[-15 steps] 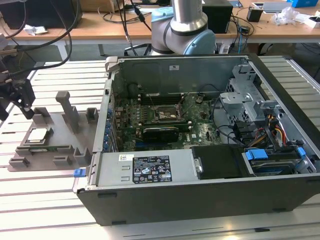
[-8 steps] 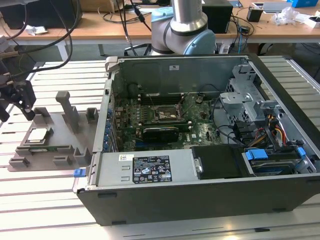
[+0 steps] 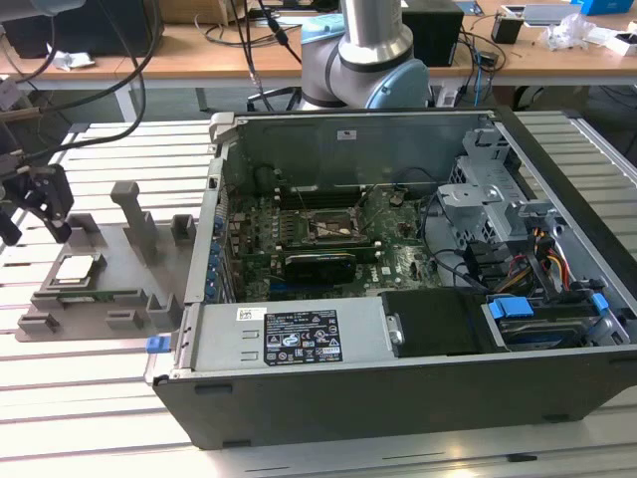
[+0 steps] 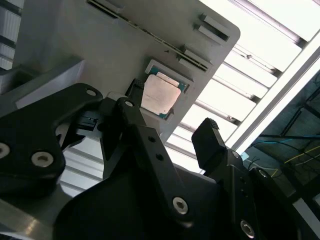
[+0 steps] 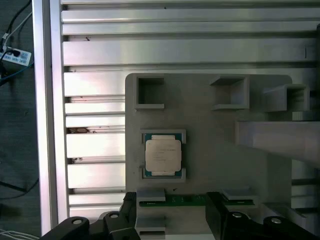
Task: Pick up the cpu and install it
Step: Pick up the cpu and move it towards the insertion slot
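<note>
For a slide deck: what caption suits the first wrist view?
Open claw poised near the cpu, which rests in its recess on the grey tray.

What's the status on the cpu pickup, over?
Tool open, empty, hovering over the grey tray. Cpu seated in its tray pocket, not yet picked. Nothing between tool and cpu.

I read the cpu [image 5: 163,156] as silvery-white on top with a thin teal-green rim. The tray [image 5: 210,150] is plain matte grey. The tool [image 5: 172,199] is black, dotted with silver screw heads. The desk [image 5: 175,50] is bright silver, striped by dark parallel slots. The case [image 3: 398,398] is dark grey; its board [image 3: 398,254] looks green, I think, with blue tabs [image 3: 518,307].
</note>
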{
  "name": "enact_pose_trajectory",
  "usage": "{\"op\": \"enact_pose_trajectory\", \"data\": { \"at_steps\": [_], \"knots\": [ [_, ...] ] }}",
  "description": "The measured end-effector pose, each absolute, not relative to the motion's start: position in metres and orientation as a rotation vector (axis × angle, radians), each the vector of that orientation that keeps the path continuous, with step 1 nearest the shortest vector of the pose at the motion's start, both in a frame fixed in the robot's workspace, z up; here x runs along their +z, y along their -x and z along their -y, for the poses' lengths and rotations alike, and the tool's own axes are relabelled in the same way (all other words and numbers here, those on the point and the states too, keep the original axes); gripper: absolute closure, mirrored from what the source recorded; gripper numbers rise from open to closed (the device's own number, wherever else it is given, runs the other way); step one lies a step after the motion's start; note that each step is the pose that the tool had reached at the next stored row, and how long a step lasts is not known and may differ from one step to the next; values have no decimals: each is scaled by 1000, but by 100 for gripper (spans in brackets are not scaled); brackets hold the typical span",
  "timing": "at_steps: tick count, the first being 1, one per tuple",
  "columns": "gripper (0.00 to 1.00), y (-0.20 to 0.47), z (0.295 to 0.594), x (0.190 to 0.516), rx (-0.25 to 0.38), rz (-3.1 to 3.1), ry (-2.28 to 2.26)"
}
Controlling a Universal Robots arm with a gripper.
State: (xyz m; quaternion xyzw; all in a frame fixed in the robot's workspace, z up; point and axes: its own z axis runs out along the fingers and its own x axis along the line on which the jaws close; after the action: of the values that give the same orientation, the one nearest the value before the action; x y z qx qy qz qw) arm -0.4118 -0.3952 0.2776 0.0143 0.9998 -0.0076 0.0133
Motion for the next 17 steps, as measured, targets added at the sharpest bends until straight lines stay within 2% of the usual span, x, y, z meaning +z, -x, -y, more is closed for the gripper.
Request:
{"op": "enact_pose_trajectory", "data": {
  "at_steps": [17],
  "knots": [
    [34, 411, 381, 252, -47, -3114, -37]
  ]
}}
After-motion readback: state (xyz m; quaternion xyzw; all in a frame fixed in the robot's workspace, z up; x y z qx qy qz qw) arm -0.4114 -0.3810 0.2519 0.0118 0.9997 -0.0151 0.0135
